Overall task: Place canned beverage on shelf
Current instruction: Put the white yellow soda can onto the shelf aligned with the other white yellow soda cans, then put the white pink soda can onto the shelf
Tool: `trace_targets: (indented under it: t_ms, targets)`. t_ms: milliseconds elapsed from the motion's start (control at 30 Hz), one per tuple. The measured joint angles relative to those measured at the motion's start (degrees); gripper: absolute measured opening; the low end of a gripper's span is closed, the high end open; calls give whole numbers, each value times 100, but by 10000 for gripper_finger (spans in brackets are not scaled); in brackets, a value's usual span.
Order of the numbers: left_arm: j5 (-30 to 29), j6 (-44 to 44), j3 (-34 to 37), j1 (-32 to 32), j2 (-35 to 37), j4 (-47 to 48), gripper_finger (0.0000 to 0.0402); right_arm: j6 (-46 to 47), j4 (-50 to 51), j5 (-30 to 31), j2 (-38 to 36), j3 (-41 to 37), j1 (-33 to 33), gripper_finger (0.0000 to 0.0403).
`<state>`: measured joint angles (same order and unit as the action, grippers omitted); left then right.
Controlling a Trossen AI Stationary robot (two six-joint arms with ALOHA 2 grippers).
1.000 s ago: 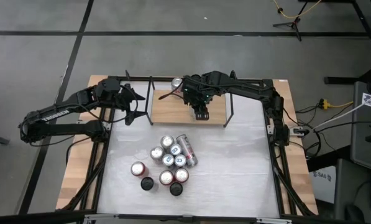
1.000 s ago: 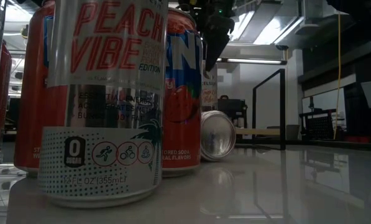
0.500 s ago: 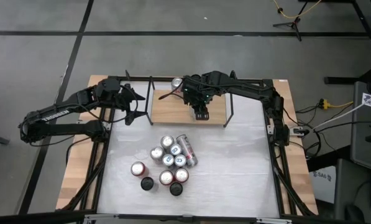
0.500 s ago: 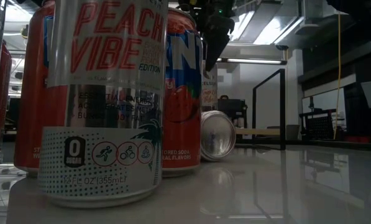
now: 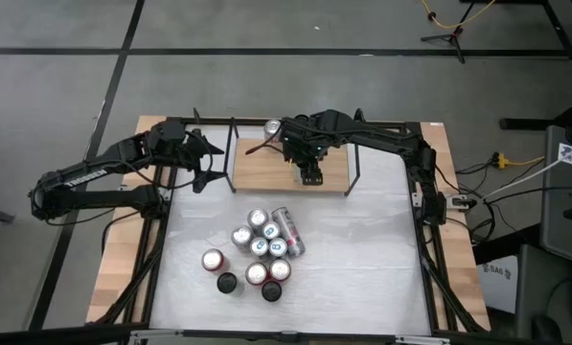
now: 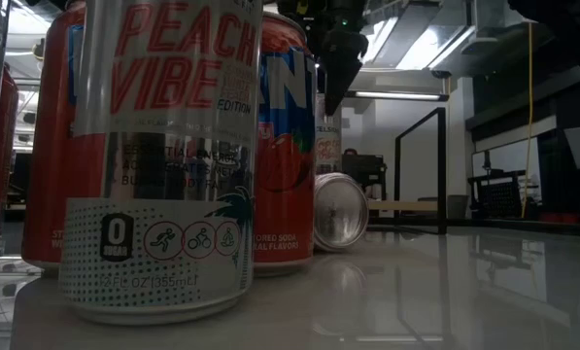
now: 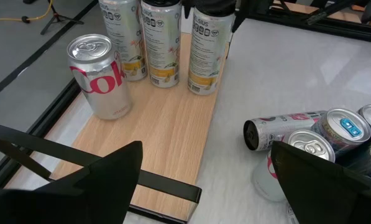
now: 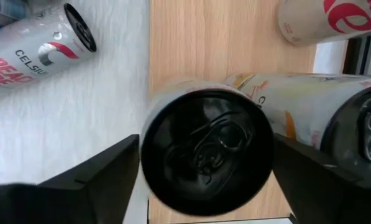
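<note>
While the left hand [image 5: 212, 165] is held apart mid-left, the right hand [image 8: 204, 163] is spread around a can [image 8: 207, 151] on the shelf [image 5: 266, 171].

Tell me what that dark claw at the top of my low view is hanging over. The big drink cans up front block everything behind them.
Observer: The right gripper is directly above a slim pale can with yellow print, which stands upright on the small light-wood shelf.
Operator: Is that can alone there?
Observer: No. Two matching slim cans stand in a row beside it, and a silver can with red lettering stands a little apart from them.
Operator: And the other arm?
Observer: The left gripper hangs open beside the shelf's left end, touching none of the cans.
</note>
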<state>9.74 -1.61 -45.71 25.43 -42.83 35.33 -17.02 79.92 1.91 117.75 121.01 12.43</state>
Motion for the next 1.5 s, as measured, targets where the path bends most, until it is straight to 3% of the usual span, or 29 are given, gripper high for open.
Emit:
trace_targets:
  t_ms: [233,633,1033,1233,1500]
  targets:
    - [0,0,0,0,-1,0,348,2,-24,0,-13,7,0,370]
    - [-2,0,0,-1,-1,0,348,4,269,2,-17,31,-2,371]
    - [-2,0,0,-2,-2,0,348,101,1005,2,-39,780,-2,372]
    - [-2,2,0,-2,-1,0,348,332,1014,-6,-392,848,-2,372]
    - [-2,7,0,-1,-2,0,348,1072,1001,-837,-1247,677,-116,372]
